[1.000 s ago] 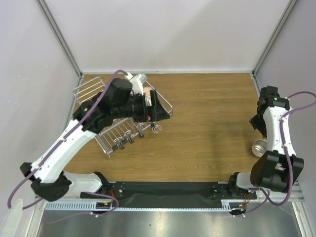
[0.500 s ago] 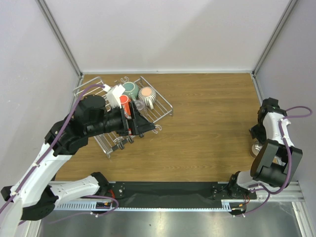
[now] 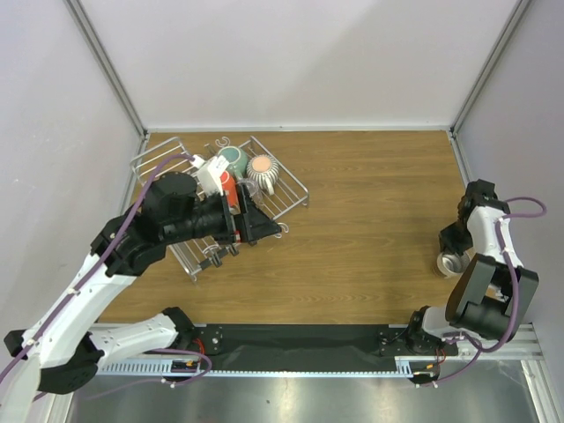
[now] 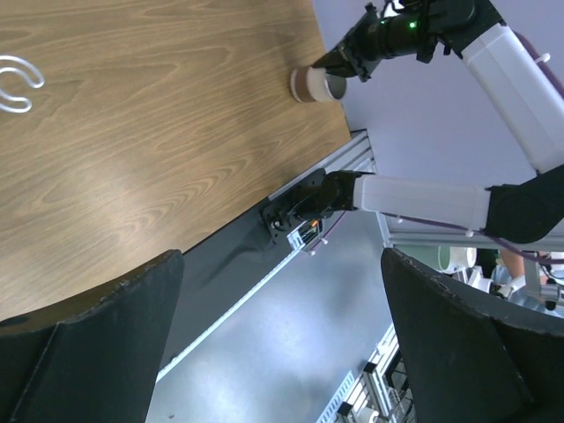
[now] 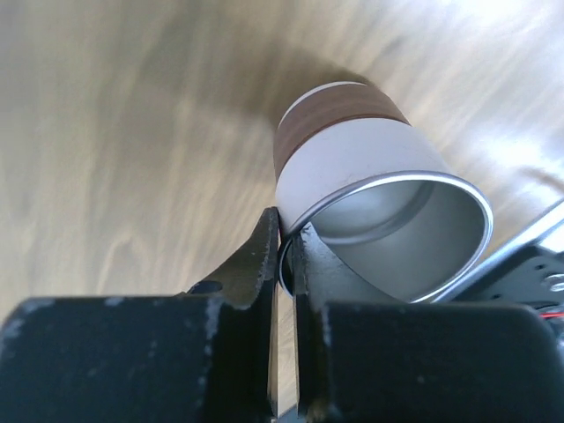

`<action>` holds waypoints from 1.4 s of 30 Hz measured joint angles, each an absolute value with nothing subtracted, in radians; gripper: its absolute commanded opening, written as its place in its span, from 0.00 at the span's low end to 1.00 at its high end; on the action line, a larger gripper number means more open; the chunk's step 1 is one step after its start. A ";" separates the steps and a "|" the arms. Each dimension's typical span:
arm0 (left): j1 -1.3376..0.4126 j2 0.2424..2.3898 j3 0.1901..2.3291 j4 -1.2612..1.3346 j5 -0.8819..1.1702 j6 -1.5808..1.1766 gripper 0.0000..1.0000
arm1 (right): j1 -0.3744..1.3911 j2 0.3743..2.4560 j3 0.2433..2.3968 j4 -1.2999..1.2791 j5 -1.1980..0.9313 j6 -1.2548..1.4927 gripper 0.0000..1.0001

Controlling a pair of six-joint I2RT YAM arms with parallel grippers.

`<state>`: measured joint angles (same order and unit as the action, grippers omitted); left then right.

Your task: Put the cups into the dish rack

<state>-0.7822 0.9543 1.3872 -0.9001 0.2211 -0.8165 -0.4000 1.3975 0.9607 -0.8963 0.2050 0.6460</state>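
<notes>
The right gripper (image 5: pixel 286 233) is pinched almost shut on the thin rim of a shiny round metal cup (image 5: pixel 352 167). One black finger sits inside the wall and one outside. The cup is at the right edge of the brown wooden tabletop (image 3: pixel 370 194).

Across the table, the left gripper (image 4: pixel 278 264) is spread to its widest with nothing between its fingers. It sits just beside the front of the silver wire dish rack (image 3: pixel 291 187), which stands at the far-left corner, well apart from the metal cup. In the rack, a dark teal glazed mug (image 3: pixel 232 159) and a white ribbed mug (image 3: pixel 263 173) sit side by side, with a red mug (image 3: pixel 228 185) next to them.

The grip looks like the weak point. A narrow pinch on slick metal could let the cup swivel or slide free during the long carry to the rack. The left arm (image 3: pixel 123 256) is parked at the rack's front and could block the approach. An incoming cup could also knock the closely packed mugs.

The red mug is mostly hidden behind the left arm's wrist, and any further cup in the rack cannot be made out. The metal cup appears tipped, and whether its base touches the wood is unclear. The brown band near its base is part of the cup's outside.
</notes>
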 measured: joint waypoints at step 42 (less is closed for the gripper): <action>-0.791 1.051 1.410 -0.314 0.160 -0.969 1.00 | 0.484 1.156 1.434 -0.107 -0.749 1.157 0.00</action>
<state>-0.7906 1.0512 1.4101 -0.3141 0.1596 -0.9691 0.4835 1.1557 1.4342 -0.1070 -0.7486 1.1568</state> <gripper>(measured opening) 0.996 0.058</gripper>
